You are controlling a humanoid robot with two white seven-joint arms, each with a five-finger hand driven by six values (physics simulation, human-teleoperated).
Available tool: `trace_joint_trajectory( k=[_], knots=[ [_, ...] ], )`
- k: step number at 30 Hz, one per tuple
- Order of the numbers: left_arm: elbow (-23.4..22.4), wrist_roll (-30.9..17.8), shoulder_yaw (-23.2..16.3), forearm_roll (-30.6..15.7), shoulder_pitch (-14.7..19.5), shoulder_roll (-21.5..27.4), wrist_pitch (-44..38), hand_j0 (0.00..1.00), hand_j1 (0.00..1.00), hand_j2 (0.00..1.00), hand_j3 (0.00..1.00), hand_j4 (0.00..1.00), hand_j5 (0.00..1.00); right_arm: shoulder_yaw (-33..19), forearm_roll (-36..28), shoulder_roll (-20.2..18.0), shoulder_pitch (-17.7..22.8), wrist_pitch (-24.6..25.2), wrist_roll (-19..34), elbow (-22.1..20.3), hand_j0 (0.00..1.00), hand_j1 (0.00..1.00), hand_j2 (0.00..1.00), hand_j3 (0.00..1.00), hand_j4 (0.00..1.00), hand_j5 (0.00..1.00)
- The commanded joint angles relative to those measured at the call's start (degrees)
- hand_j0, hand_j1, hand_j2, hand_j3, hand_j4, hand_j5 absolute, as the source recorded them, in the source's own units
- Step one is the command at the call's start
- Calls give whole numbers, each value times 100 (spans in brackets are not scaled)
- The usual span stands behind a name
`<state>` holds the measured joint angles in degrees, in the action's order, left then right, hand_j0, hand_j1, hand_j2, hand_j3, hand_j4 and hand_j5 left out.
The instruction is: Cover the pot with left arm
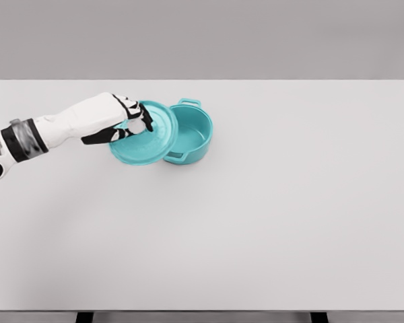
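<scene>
L hand [124, 121] grips teal lid [148, 138] overlapping open pot [192, 131].

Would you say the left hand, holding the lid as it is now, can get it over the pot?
Probably yes. The left hand grips the lid by its top, already overlapping the left rim of the open pot. Nothing else stands on the table nearby.

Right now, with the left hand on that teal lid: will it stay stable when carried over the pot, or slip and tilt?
The lid looks rigid, so probably no flexing. The left hand grips near its centre; tilt seems possible. Its smooth surface may slip. It already overlaps the pot.
</scene>
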<state>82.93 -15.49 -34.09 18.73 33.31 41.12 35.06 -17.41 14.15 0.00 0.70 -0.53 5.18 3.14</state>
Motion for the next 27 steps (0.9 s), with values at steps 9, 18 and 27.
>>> trace_joint_trajectory(
  k=[9,18,27],
  knots=[
    [-410,-7,-274,17,422,-324,-6,46,46,46,46,46,46,0,0,0,0,0,1,2,100,100,100,100,100,100],
    [-840,-7,-274,315,650,-808,-6,46,46,46,46,46,46,0,0,0,0,0,1,-7,100,100,100,100,100,100],
    [-1280,-7,-309,729,861,-1309,-6,46,46,46,46,46,46,0,0,0,0,0,1,-7,100,100,100,100,100,100]
  ],
)
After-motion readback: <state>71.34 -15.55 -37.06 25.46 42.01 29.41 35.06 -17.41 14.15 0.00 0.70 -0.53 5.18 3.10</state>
